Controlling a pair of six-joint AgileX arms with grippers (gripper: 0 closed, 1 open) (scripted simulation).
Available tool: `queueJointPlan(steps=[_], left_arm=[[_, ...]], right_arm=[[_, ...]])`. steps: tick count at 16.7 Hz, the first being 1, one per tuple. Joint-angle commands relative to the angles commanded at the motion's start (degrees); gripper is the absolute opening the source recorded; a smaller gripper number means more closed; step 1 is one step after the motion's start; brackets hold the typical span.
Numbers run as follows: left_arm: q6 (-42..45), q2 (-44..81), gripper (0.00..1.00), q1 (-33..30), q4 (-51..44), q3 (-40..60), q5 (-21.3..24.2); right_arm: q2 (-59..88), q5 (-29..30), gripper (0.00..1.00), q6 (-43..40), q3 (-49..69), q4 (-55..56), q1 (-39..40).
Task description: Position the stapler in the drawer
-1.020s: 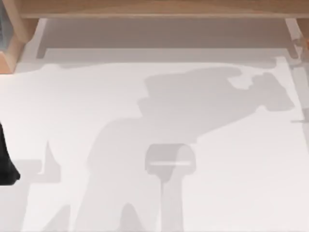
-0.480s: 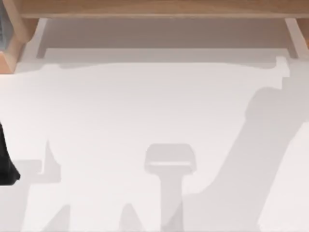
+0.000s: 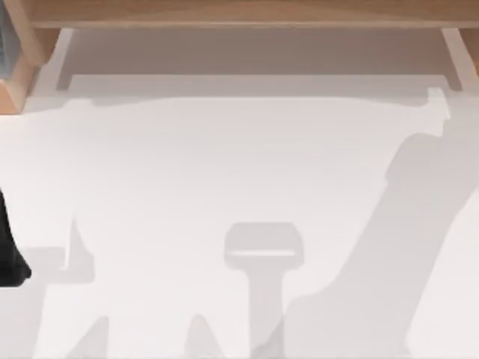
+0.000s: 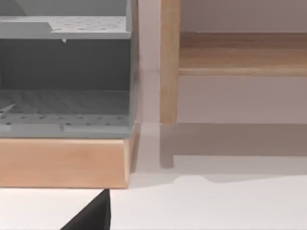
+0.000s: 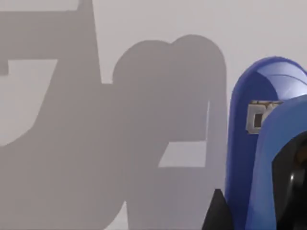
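The stapler (image 5: 261, 143), glossy blue with a black part at its near end, looms close in the right wrist view over the white table. A black part of my right gripper (image 5: 217, 214) shows just beside it; whether it holds the stapler cannot be told. The drawer (image 4: 67, 103), a grey perforated tray in a light wooden frame, stands open in the left wrist view. It also shows at the top view's far left corner (image 3: 6, 46). My left arm (image 3: 9, 254) is parked at the table's left edge, with a black tip of its gripper (image 4: 93, 216) facing the drawer.
A light wooden shelf (image 3: 239, 13) runs along the table's far edge, carried by a wooden leg (image 4: 170, 62) next to the drawer. The white table (image 3: 224, 164) bears broad arm shadows, the largest on the right side.
The large arm shadow has swung from the table's middle to its right side. A small brownish shape at the far right edge is gone. The left arm has stayed still.
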Motion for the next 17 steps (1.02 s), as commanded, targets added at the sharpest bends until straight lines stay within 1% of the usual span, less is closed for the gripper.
queueJointPlan(steps=[4,9,11,14,17], left_arm=[[0.0,0.0,1.0,0.0,0.0,0.0,0.0],[0.0,0.0,1.0,0.0,0.0,0.0,0.0],[0.0,0.0,1.0,0.0,0.0,0.0,0.0],[0.0,0.0,1.0,0.0,0.0,0.0,0.0],[0.0,0.0,1.0,0.0,0.0,0.0,0.0]], right_arm=[[-2.1,-2.2,0.0,-1.7,2.6,-0.4,-0.6],[-2.9,0.8,0.0,-4.1,2.7,0.2,-0.1],[-1.4,1.6,0.0,-3.4,1.1,1.6,0.5],[0.3,0.9,0.0,-0.6,-1.4,1.8,0.1],[0.4,0.6,0.0,0.1,-2.0,1.6,-0.1]])
